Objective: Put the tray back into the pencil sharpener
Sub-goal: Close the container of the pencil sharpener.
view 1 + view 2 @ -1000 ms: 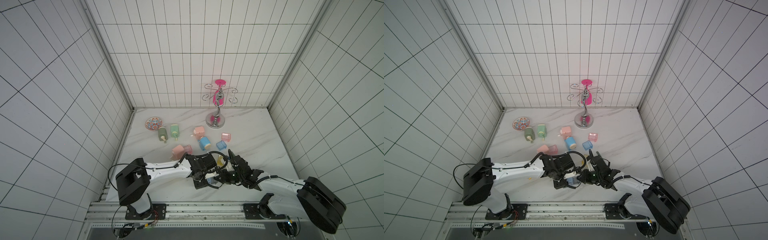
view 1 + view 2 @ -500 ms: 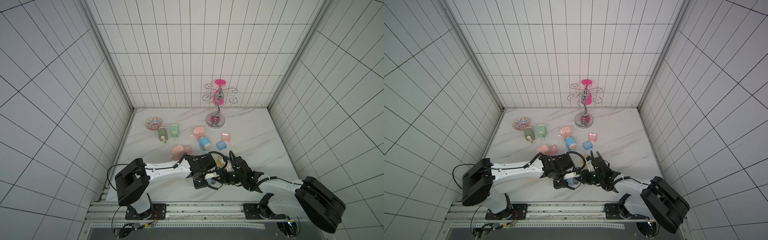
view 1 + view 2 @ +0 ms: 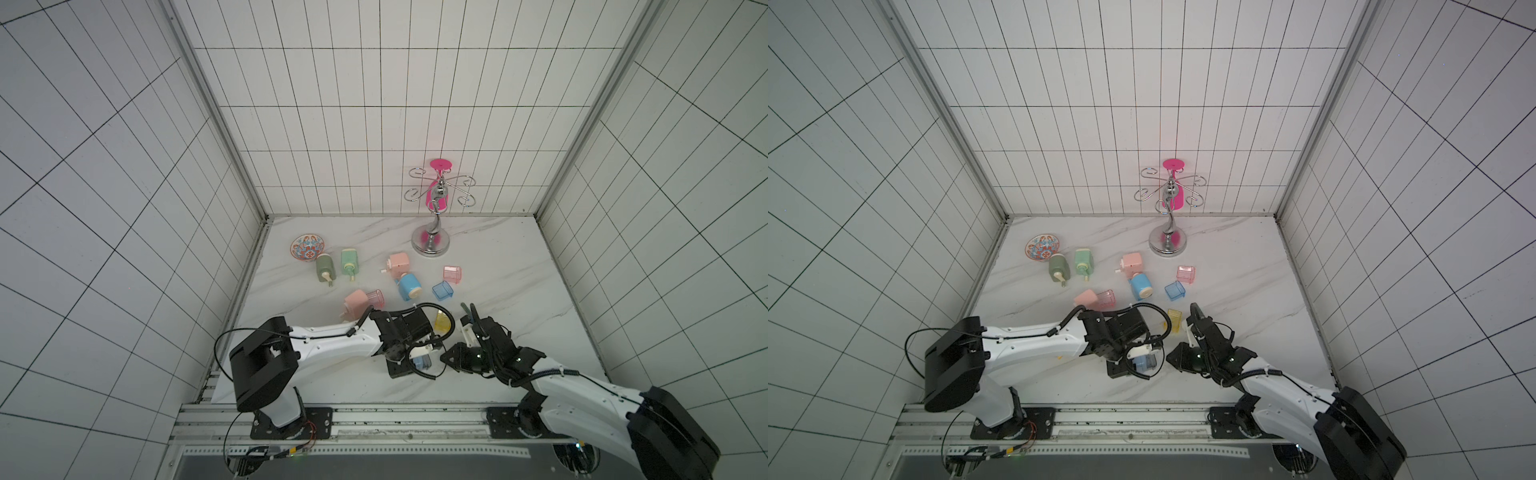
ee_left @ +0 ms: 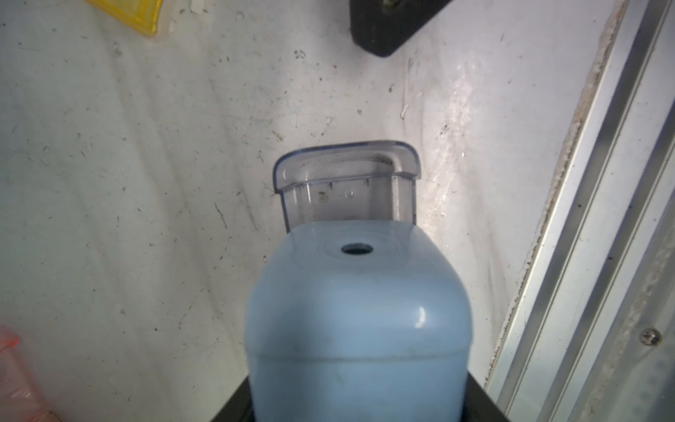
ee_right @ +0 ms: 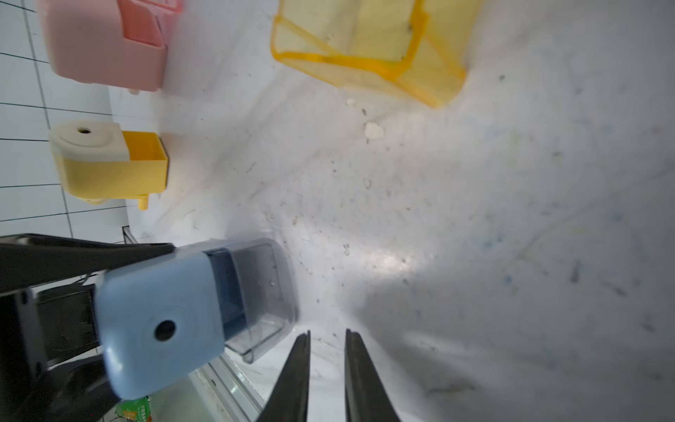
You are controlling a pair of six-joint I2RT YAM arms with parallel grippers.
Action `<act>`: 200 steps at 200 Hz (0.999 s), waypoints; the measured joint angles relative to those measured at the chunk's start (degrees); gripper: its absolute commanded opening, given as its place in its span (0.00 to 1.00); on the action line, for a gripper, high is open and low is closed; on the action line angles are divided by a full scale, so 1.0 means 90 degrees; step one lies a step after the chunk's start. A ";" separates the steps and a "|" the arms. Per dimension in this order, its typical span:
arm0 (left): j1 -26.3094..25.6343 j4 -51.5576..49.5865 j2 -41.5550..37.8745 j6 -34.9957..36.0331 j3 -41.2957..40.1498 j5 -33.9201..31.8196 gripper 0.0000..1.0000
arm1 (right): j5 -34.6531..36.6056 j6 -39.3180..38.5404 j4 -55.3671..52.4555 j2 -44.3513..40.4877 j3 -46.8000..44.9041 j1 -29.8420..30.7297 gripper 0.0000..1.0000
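Bimanual bench seen from the front. The left gripper [image 3: 1142, 360] is clamped on the pale blue plastic pencil sharpener [image 5: 157, 321], which it holds low over the white marbled tabletop [image 4: 146, 146]. The clear, rounded plastic tray [image 4: 347, 182] sits partway in the sharpener's slot, and its lipped outer end protrudes from the body. Insertion therefore appears begun but not finished. What seems left is a straight push on the exposed end until it sits flush. The right gripper [image 5: 327, 334] stands just beside that end without touching it. Its fingers are drawn close, with a slim gap between them, and pinch nothing. The tabletop directly beyond the tray's end is bare, which gives room for the push. The aluminium front rail [image 4: 602, 182] runs close along one side of the sharpener and limits sideways travel there. A translucent yellow tray [image 5: 369, 47] lies near the sharpener on the far side. A yellow sharpener body [image 5: 109, 164] and a pink sharpener [image 5: 102, 40] lie farther off, clear of the likely path.
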 measured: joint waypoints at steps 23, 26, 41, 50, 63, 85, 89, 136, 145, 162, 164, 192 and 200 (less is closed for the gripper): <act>-0.0002 0.0032 0.0000 0.0000 -0.0002 0.0007 0.36 | -0.0097 0.0024 0.0325 0.0427 0.0061 0.0168 0.18; -0.0005 0.0034 0.0000 0.0000 -0.0002 0.0007 0.36 | -0.0100 0.0022 0.0359 0.0478 0.0075 0.0204 0.18; -0.0010 0.0080 -0.0002 0.0000 -0.0017 0.0012 0.36 | -0.0172 0.0061 0.0651 0.0770 0.0134 0.0384 0.18; -0.0010 0.0100 -0.0010 0.0000 -0.0032 0.0015 0.36 | -0.0214 0.0112 0.0867 0.0950 0.0158 0.0459 0.18; -0.0010 0.0117 -0.0017 -0.0002 -0.0044 0.0017 0.35 | -0.0255 0.0189 0.1200 0.1188 0.0185 0.0561 0.17; -0.0010 0.0134 -0.0024 -0.0002 -0.0058 0.0019 0.35 | -0.0311 0.0359 0.1741 0.1540 0.0204 0.0721 0.17; -0.0010 0.0136 -0.0024 -0.0002 -0.0058 0.0017 0.35 | -0.0308 0.0384 0.1824 0.1588 0.0204 0.0743 0.17; -0.0010 0.0160 -0.0034 -0.0022 -0.0083 0.0024 0.33 | -0.0262 0.0702 0.2482 0.1948 0.0202 0.0920 0.17; -0.0010 0.0177 -0.0041 -0.0044 -0.0097 0.0024 0.32 | -0.0223 0.0772 0.2625 0.2016 0.0194 0.0918 0.17; -0.0010 0.0180 -0.0053 -0.0083 -0.0109 0.0022 0.31 | -0.0136 0.0896 0.2856 0.2118 0.0185 0.0916 0.17; -0.0010 0.0180 -0.0053 -0.0087 -0.0109 0.0022 0.31 | -0.0129 0.0913 0.2880 0.2125 0.0180 0.0916 0.17; -0.0010 0.0187 -0.0070 -0.0114 -0.0114 0.0019 0.14 | 0.0036 0.0981 0.2744 0.1897 0.0117 0.0942 0.18; -0.0007 0.0202 -0.0078 -0.0129 -0.0114 0.0022 0.11 | 0.0192 0.0981 0.2446 0.1552 0.0102 0.0991 0.18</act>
